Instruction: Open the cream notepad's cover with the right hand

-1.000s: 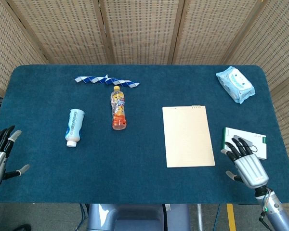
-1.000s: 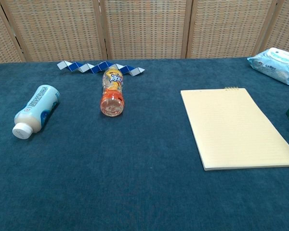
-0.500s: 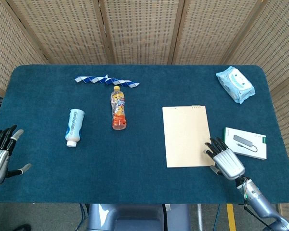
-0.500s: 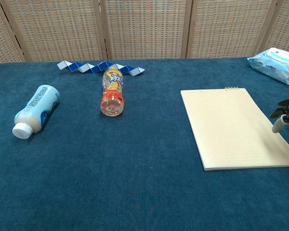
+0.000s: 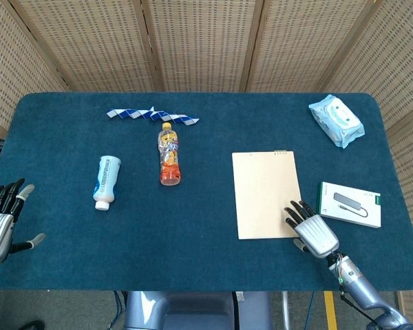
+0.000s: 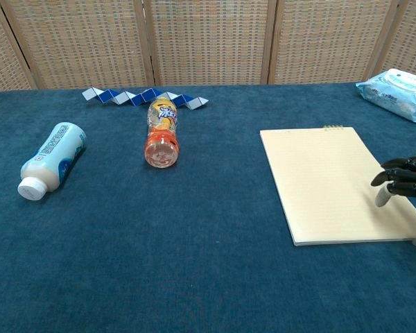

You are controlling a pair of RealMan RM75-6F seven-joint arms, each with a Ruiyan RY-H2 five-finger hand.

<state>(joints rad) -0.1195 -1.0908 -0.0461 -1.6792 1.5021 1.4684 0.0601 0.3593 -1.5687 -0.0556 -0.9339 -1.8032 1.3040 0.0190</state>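
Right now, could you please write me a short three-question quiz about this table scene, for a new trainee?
1. True or false: the cover of the flat cream notepad is already open.
2. Which robot hand is over the notepad's near corner: A the left hand, B the right hand?
3. Fill in: the orange-capped drink bottle lies on its ____.

Key: 1 false; 2 B; 3 side.
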